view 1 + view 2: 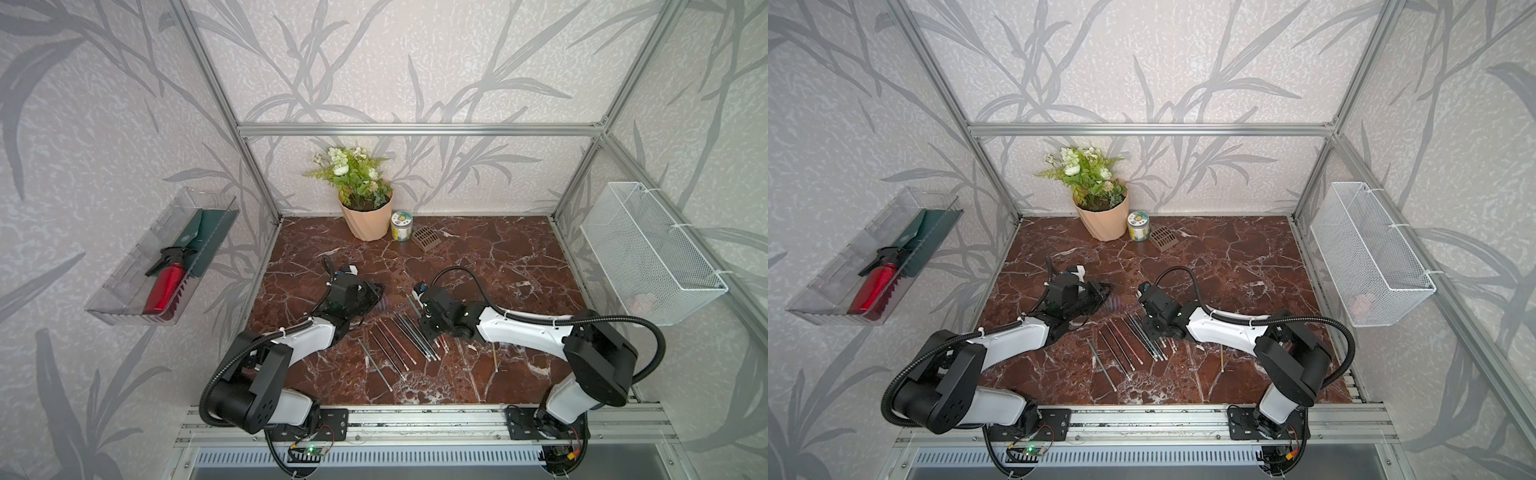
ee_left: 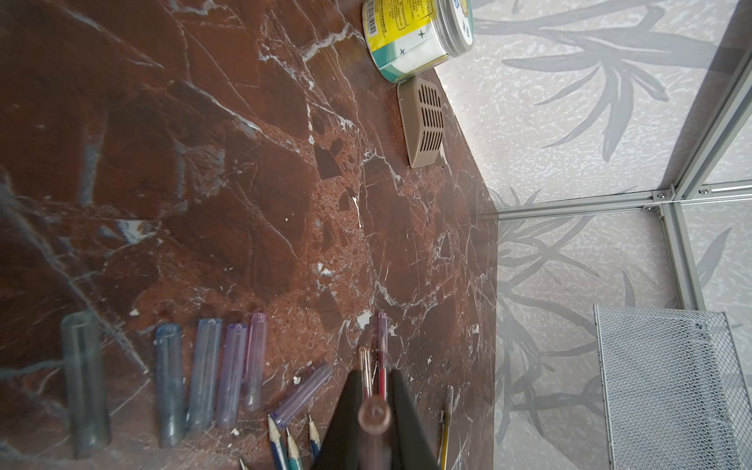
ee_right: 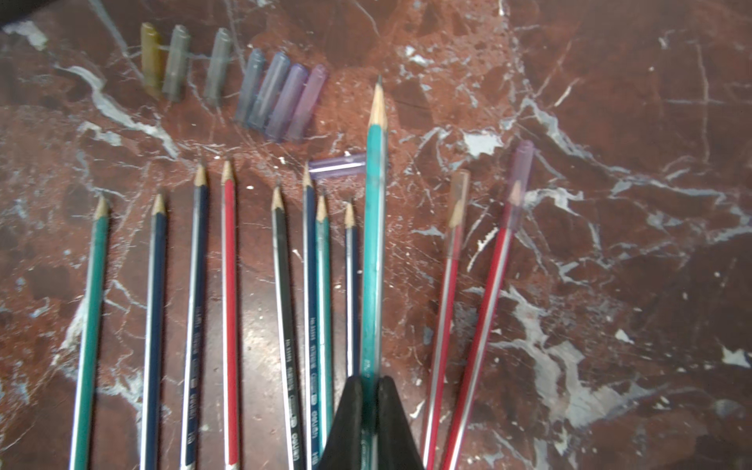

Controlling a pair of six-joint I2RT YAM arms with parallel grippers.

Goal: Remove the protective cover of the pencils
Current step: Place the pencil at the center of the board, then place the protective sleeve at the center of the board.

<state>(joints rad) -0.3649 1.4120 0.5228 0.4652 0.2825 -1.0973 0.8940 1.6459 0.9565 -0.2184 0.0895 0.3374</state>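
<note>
Right wrist view: the right gripper (image 3: pixel 370 384) is clenched on a teal pencil (image 3: pixel 375 228). Its sharpened tip is bare and points away from the camera.
Left gripper: in the left wrist view the left gripper (image 2: pixel 374 378) is pressed around a translucent cap (image 2: pixel 374 415). The cap is seen end-on and is blurred.
Pencils lying down: a row of pencils (image 3: pixel 287 305) lies side by side on the table (image 3: pixel 610 122), all with bare tips, on one side of the teal pencil.
Covered pencils: two red pencils (image 3: pixel 445 309) lie on the other side of the teal pencil, each with a cap on its tip.
Removed covers: a row of caps (image 3: pixel 280 95) lies close together on the table, beyond the pencil tips and not touching them. A single purple cap (image 3: pixel 335 166) lies crosswise, partly hidden behind the teal pencil.
Place on the table: in both top views the pencils lie in the near middle, between the two arms.
Far edge: a flower pot (image 1: pixel 368 220) and a jar (image 1: pixel 402 226) stand just beside each other, well apart from the pencils.
</note>
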